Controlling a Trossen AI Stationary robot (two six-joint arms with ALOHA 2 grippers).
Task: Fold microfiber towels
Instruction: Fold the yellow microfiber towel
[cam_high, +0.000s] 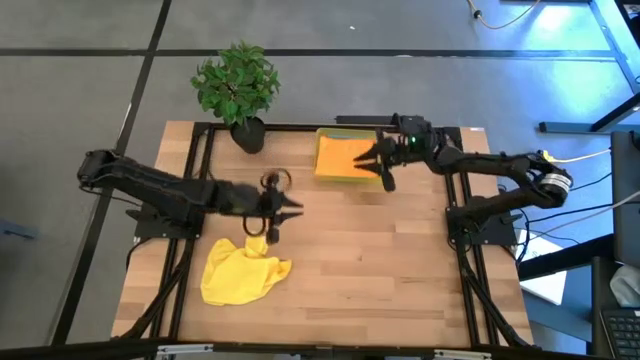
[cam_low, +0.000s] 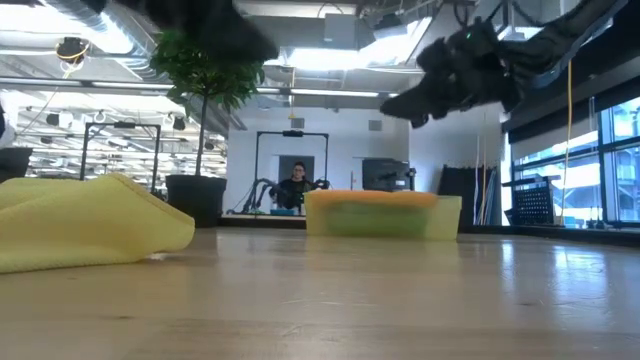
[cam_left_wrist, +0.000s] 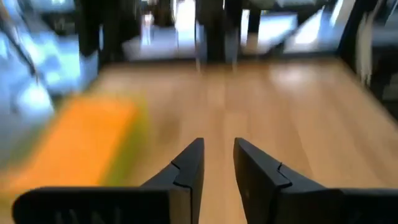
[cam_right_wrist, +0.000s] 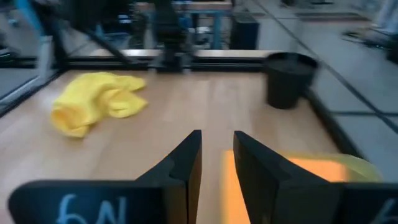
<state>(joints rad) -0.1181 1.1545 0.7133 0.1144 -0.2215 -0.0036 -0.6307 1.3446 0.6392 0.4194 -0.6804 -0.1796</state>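
Right gripper (cam_high: 383, 168) hovers over the far bin's (cam_high: 325, 170) orange towel (cam_high: 340, 155), left gripper (cam_high: 275, 215) above bare table behind and right of the crumpled yellow towel (cam_high: 243, 274), both slightly parted, holding nothing, poised for pickups.

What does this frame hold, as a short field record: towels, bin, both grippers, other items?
crumpled yellow microfiber towel: unfolded, on the wooden table, front left
orange towel: lying in the translucent yellow plastic bin, table's rear
left gripper: empty, slightly open, above bare table behind and right of the yellow towel
right gripper: empty, slightly open, over the bin
potted green plant: rear left corner
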